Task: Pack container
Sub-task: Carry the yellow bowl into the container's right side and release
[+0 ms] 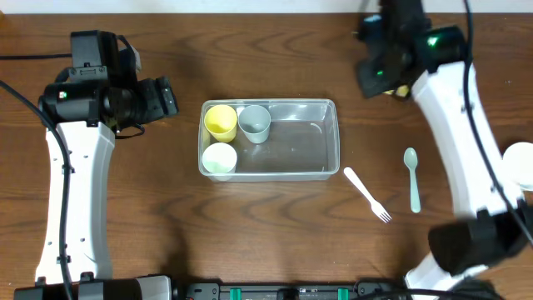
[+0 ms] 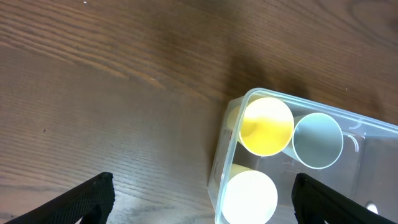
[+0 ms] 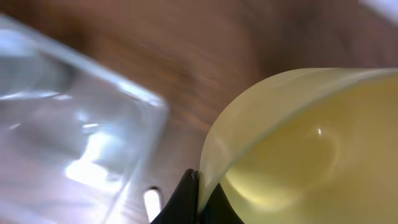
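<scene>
Overhead view: the container [image 1: 331, 142] lies at the centre of the table [image 1: 275, 242], long side running left to right. Its left end holds a yellow cup [image 1: 221, 121], a grey cup [image 1: 255, 122] and a white cup [image 1: 220, 158], close together; the right half of its floor is bare. A white fork [image 1: 367, 195] and a green spoon [image 1: 412, 177] lie on the table right of the rim, apart from it. The left gripper [image 1: 162, 98] hovers left of the container, jaws spread wide, gripping nothing. The right gripper [image 3: 196, 199], beyond the far right corner, is clamped on the rim of a pale yellow bowl [image 3: 298, 143]
</scene>
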You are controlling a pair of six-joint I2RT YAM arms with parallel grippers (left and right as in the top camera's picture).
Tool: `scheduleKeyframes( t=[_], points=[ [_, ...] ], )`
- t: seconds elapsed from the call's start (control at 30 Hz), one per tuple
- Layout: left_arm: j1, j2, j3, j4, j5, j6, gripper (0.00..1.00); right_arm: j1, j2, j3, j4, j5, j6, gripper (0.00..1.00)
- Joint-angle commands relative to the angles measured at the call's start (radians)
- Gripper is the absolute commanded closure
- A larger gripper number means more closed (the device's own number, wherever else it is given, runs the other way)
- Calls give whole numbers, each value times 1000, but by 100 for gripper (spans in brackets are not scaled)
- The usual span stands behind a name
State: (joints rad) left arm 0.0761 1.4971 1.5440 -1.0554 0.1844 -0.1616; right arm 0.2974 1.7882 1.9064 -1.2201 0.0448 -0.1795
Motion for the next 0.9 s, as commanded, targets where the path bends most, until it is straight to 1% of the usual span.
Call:
scheduleKeyframes(
  t=[0.0, 0.17, 0.27, 0.37, 0.6, 0.87],
  points=[
    [2, 7, -9, -6, 6, -16, 9, 113, 2, -2, -14, -17, -117, 99],
    [2, 7, -9, -6, 6, -16, 9, 239, 27, -27, -10, -17, -113, 96],
    [2, 7, -9, -6, 6, -16, 9, 285, 49, -66, 9, -43, -113, 91],
    [2, 7, -9, -6, 6, -16, 9, 315, 72, -120, 43, -61, -105, 92],
    [2, 7, -9, -14, -66, -16, 9, 316, 105, -278, 182, -61, -74, 96],
    [2, 7, -9, -13, -66, -16, 9, 306, 112, -401, 320, -61, -71, 96]
  ],
)
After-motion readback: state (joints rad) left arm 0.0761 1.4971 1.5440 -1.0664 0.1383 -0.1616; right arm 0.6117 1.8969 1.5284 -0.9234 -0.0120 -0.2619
